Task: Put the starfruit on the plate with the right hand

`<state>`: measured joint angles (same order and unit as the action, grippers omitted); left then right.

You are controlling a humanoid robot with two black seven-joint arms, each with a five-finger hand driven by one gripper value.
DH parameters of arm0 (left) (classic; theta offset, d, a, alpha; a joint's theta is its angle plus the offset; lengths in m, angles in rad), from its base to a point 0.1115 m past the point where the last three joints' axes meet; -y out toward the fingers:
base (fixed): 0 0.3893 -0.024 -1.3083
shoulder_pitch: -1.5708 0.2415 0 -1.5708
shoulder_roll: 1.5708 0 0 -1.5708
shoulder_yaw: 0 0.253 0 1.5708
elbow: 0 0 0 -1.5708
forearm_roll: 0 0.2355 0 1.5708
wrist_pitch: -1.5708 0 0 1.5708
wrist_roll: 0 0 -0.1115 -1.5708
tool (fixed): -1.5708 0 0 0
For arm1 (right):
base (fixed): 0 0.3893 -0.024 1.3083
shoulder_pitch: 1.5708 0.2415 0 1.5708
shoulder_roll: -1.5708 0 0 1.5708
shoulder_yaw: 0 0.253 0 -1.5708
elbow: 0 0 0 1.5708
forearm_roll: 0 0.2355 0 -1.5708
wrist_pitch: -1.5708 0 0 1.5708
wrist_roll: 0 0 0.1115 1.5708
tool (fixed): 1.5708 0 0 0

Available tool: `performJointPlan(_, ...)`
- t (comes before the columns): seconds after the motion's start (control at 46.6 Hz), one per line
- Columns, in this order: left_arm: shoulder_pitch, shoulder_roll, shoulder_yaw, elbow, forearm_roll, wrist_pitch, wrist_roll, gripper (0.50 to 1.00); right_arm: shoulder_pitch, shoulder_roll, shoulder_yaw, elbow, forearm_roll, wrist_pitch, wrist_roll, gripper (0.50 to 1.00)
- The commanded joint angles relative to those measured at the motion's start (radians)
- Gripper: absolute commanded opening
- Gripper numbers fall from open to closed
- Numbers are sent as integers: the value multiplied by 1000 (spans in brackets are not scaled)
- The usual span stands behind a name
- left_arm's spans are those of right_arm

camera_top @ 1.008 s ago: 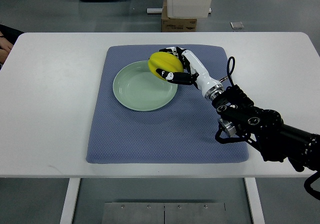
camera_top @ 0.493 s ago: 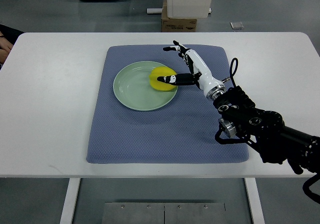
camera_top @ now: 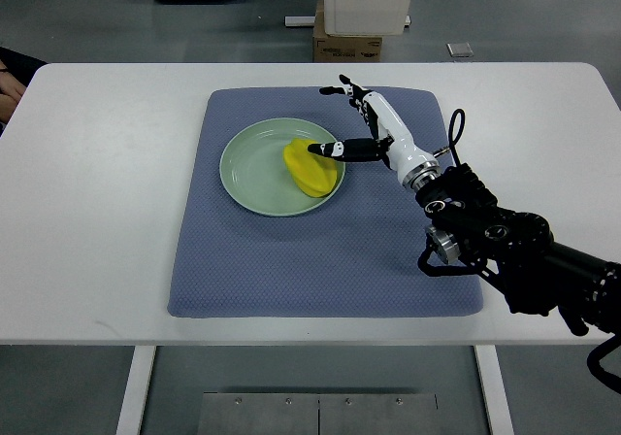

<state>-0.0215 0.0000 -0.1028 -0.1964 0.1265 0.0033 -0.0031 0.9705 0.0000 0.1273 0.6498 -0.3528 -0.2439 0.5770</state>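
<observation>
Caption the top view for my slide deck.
Starfruit resting on green plate, open right robot hand beside it.

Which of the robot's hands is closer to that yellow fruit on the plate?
The right hand. It is open just to the right of the starfruit, its thumb reaching over the fruit's upper edge. The left hand is not in view, so it cannot be compared.

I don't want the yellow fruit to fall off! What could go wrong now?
1. The starfruit lies at the right side of the green plate, near the rim, so it might roll or slide onto the blue mat.
2. The right hand is open, but its thumb sits right beside the fruit. Pulling back, it could nudge the fruit off or shift the plate.
</observation>
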Motion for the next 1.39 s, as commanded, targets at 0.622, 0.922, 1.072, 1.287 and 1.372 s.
performJointPlan(0.622, 0, 0, 0, 0, 1, 0, 0, 1000, -30, -95, 137, -15, 3, 1, 21, 1000)
performJointPlan(0.922, 0, 0, 0, 0, 1, 0, 0, 1000, -49, -95, 248, -38, 270, 210, -80, 1000)
performJointPlan(1.072, 0, 0, 0, 0, 1, 0, 0, 1000, -53, -94, 302, -117, 379, 316, -146, 1000)
performJointPlan(1.287, 0, 0, 0, 0, 1, 0, 0, 1000, -61, -89, 387, -223, 406, 373, -218, 1000)
performJointPlan(1.372, 0, 0, 0, 0, -1, 0, 0, 1000, -61, -89, 410, -228, 406, 374, -221, 1000)
